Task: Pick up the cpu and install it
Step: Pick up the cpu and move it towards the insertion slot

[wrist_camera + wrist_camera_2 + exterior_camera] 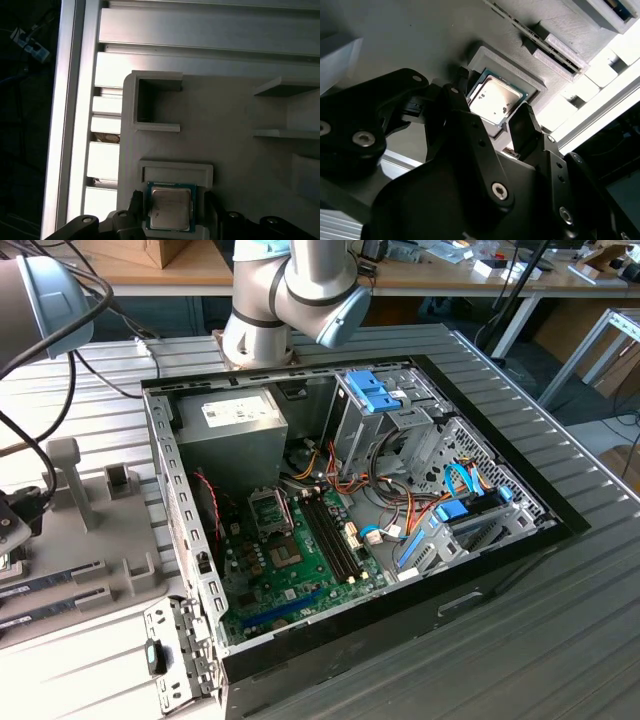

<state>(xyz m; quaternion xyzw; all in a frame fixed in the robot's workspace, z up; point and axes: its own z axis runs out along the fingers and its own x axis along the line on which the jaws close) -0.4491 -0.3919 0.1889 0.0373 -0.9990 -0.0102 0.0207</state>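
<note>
The open pincer (490,95) has the cpu (496,102) right between its fingers (522,125), lying in a grey holder (482,54). This is the pick-up step; it needs a gentle squeeze.

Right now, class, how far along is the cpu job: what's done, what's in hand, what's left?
Done: the gripper is at the cpu, which lies in its pocket on the grey tray. In hand: nothing; the open fingers flank the cpu. Left: lifting it and installing it in the case.
</note>
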